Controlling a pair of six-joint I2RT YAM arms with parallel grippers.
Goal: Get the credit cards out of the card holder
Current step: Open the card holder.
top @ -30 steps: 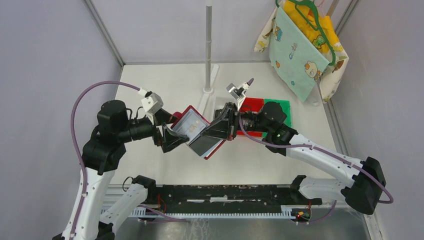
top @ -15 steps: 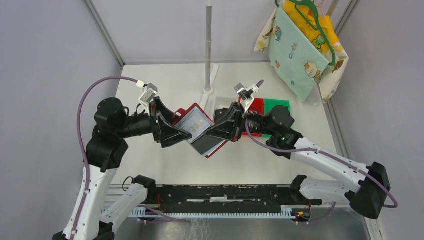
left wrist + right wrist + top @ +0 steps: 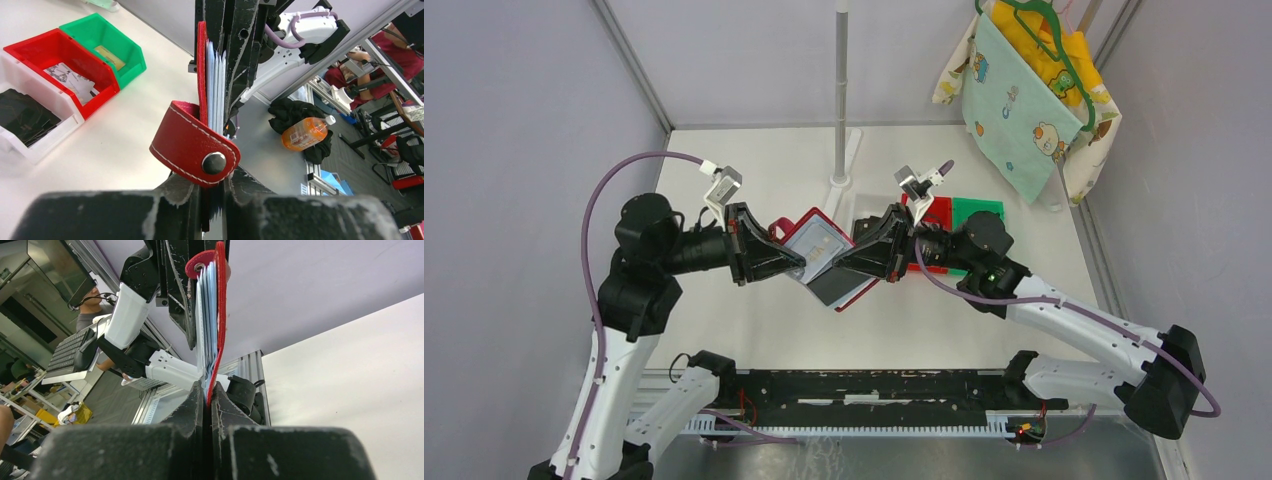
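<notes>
The red card holder (image 3: 796, 226) hangs open above the table between both arms. A stack of credit cards (image 3: 816, 245) with grey-blue and tan faces sits in it. My left gripper (image 3: 802, 264) comes in from the left, its jaws closed on the lower-left edge of the stack. In the left wrist view the cards (image 3: 215, 85) run edge-on into that gripper (image 3: 213, 200), behind the holder's snap strap (image 3: 192, 147). My right gripper (image 3: 838, 267) is shut on the holder's other half. In the right wrist view the red flap (image 3: 220, 315) and the cards (image 3: 206, 315) rise from that gripper (image 3: 207, 400).
A red bin (image 3: 927, 210) and a green bin (image 3: 977, 210) stand behind the right arm, and a white bin (image 3: 30, 135) adjoins them. A pole stand (image 3: 840, 100) rises at the back centre. Patterned cloths on a hanger (image 3: 1024, 90) hang at the back right.
My left gripper has gone from wide open to closed on the edge of the cards and has shifted slightly right. The right gripper still holds the holder, which has moved a little.
</notes>
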